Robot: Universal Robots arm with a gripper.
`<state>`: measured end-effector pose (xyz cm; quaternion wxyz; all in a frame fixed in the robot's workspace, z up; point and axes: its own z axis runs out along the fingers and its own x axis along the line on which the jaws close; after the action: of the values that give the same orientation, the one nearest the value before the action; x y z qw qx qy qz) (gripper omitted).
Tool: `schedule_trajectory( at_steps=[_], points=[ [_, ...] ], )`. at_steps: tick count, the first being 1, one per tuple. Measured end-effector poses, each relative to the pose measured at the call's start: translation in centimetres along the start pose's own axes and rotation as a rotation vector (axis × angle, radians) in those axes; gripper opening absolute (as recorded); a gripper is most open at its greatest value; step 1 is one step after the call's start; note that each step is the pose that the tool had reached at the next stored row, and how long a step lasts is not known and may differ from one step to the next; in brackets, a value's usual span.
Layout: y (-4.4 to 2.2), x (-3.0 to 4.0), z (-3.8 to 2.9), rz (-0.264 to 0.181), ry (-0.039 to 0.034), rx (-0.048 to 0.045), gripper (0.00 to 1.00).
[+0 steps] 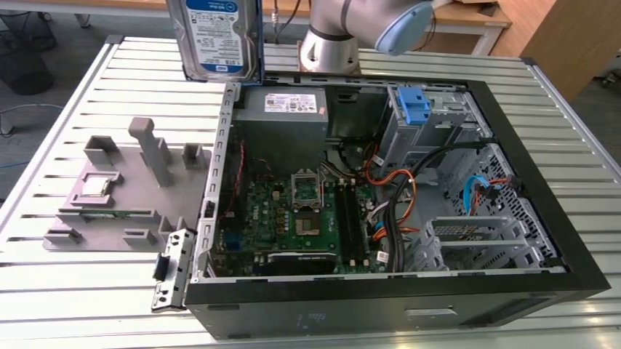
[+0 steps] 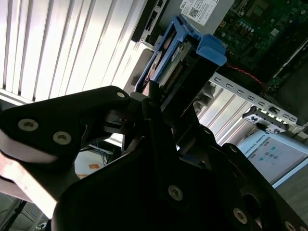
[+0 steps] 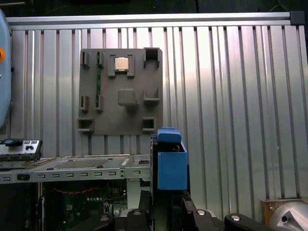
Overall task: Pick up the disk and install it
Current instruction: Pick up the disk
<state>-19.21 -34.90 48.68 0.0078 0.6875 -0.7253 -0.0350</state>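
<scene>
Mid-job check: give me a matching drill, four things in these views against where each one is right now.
Things
1. silver hard disk in its blue plastic carrier
2. grey moulded fixture plate
3. grey power supply box with white label
4. separate blue plastic bracket

Places
A. in the drive cage of the black computer case
B. on the slatted metal table, outside the case on the exterior view's left
C. held off the table in the gripper
D. in the case corner nearest the held disk

Pairs: 1-C, 2-B, 3-D, 4-A

The exterior view looks down on the computer case (image 1: pixel 388 305) — both wrist views, from above, share its edge.
</scene>
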Motion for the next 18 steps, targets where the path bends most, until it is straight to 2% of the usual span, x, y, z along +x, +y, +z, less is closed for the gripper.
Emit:
schedule_trajectory(
  at_steps=[18],
  points=[
    [-2.59,-0.14,-0.14,0.000,0.0001,-0.0005,0.35]
  ],
)
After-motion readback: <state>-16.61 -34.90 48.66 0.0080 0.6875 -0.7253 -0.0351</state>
